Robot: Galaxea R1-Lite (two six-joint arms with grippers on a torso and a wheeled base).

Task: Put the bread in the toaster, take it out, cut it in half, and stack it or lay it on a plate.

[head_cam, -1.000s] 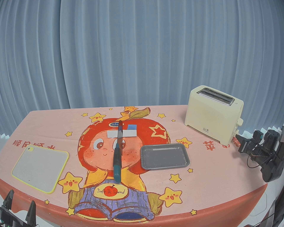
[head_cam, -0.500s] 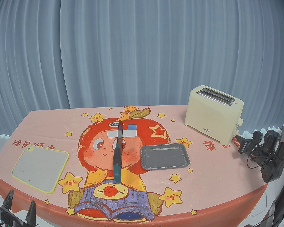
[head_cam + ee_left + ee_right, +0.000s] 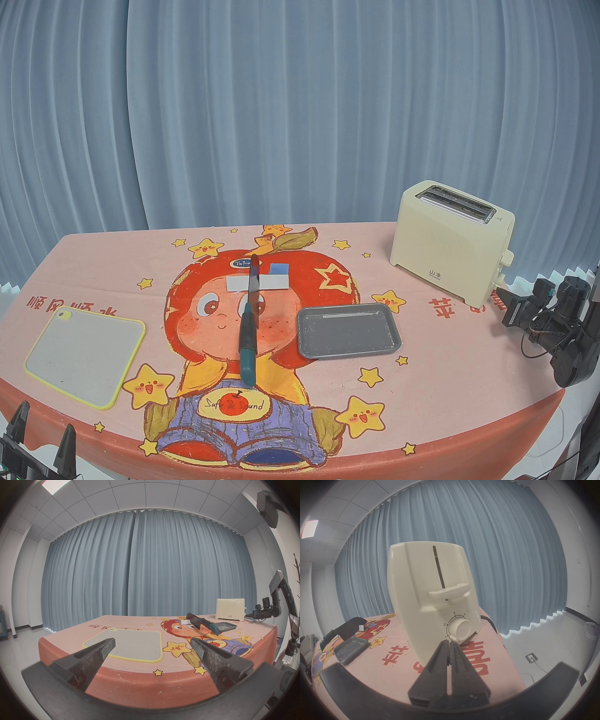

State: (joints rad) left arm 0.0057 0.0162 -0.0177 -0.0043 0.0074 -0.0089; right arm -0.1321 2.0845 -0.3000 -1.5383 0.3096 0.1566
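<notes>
The cream toaster (image 3: 453,240) stands at the table's back right, its two slots facing up. My right gripper (image 3: 500,295) is shut and empty at the toaster's lever end. In the right wrist view its tips (image 3: 449,644) sit just below the dial (image 3: 459,629), and the lever (image 3: 449,591) sits low in its slot. A grey tray (image 3: 348,330) lies mid-table. A knife (image 3: 249,325) with a teal handle lies to its left. My left gripper (image 3: 152,641) is open and empty at the front left edge, before the cutting board (image 3: 131,641).
The yellow-rimmed cutting board (image 3: 84,353) lies front left. The knife's blade rests across a small white and blue block (image 3: 269,281). The toaster's cord (image 3: 489,625) runs off the table's right side. A blue curtain hangs behind the table.
My right gripper has dipped very slightly beside the toaster's end. Nothing else has moved.
</notes>
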